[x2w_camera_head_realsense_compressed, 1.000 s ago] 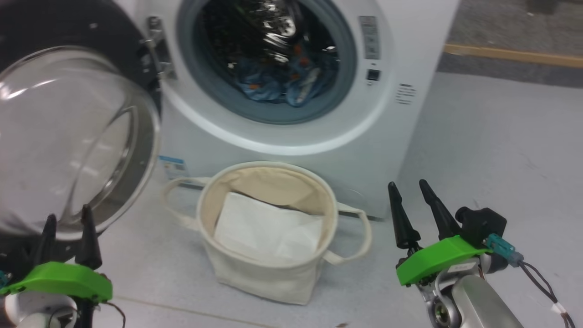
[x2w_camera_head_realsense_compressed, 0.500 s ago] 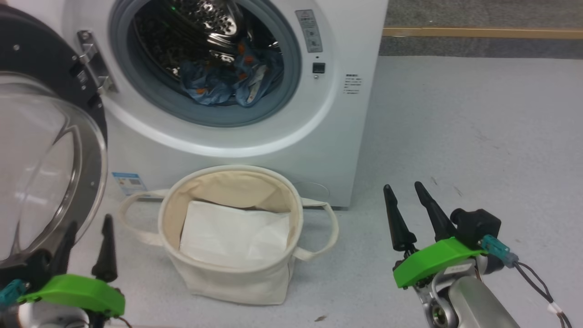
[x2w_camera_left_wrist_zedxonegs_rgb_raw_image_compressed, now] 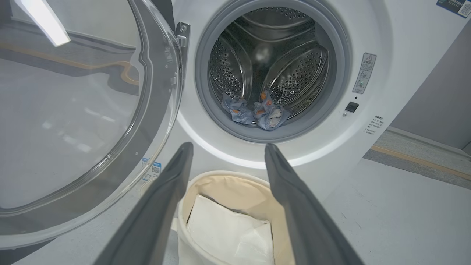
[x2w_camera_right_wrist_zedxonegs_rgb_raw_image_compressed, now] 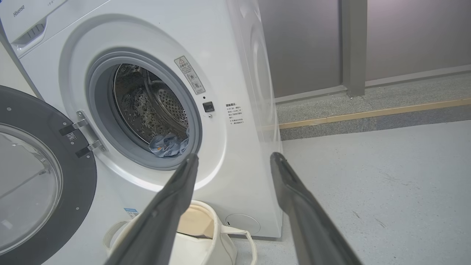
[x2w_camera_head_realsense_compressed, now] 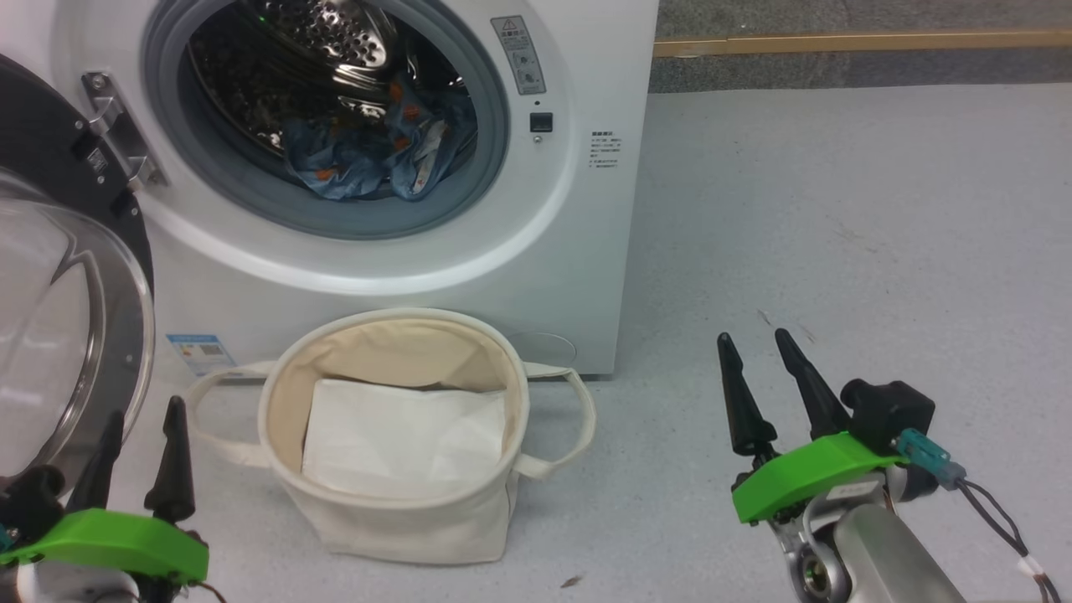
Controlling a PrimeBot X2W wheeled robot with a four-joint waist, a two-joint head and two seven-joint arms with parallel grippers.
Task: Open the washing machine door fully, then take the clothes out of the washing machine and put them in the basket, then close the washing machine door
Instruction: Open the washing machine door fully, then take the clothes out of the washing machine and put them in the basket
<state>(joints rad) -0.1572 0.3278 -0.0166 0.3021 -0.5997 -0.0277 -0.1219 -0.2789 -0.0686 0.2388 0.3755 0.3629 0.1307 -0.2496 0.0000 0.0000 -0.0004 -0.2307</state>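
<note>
The white washing machine point(x2w_camera_head_realsense_compressed: 578, 251) point(x2w_camera_left_wrist_zedxonegs_rgb_raw_image_compressed: 371, 44) point(x2w_camera_right_wrist_zedxonegs_rgb_raw_image_compressed: 235, 154) stands ahead with its door point(x2w_camera_head_realsense_compressed: 50, 335) point(x2w_camera_left_wrist_zedxonegs_rgb_raw_image_compressed: 73, 121) point(x2w_camera_right_wrist_zedxonegs_rgb_raw_image_compressed: 33, 176) swung open to the left. Light blue clothes point(x2w_camera_head_realsense_compressed: 368, 151) point(x2w_camera_left_wrist_zedxonegs_rgb_raw_image_compressed: 257, 112) point(x2w_camera_right_wrist_zedxonegs_rgb_raw_image_compressed: 167, 144) with orange prints lie at the drum's front lip. On the floor below the opening sits the cream basket point(x2w_camera_head_realsense_compressed: 402, 528) point(x2w_camera_left_wrist_zedxonegs_rgb_raw_image_compressed: 235, 184) point(x2w_camera_right_wrist_zedxonegs_rgb_raw_image_compressed: 217, 235). My left gripper point(x2w_camera_head_realsense_compressed: 138, 414) point(x2w_camera_left_wrist_zedxonegs_rgb_raw_image_compressed: 228, 147) is open at the lower left, close under the door glass. To the right of the basket, over the floor, my right gripper point(x2w_camera_head_realsense_compressed: 754, 339) point(x2w_camera_right_wrist_zedxonegs_rgb_raw_image_compressed: 235, 156) is open and empty.
A plain white folded sheet point(x2w_camera_head_realsense_compressed: 402, 435) point(x2w_camera_left_wrist_zedxonegs_rgb_raw_image_compressed: 228, 232) lies inside the basket. Grey floor point(x2w_camera_head_realsense_compressed: 837, 234) stretches to the right of the machine, bounded at the back by a yellow strip point(x2w_camera_head_realsense_compressed: 837, 42). A grey wall point(x2w_camera_right_wrist_zedxonegs_rgb_raw_image_compressed: 305, 44) rises behind it.
The head camera has swung right, so the machine, door and basket sit further left in view. Both grippers stay open at the bottom corners.
</note>
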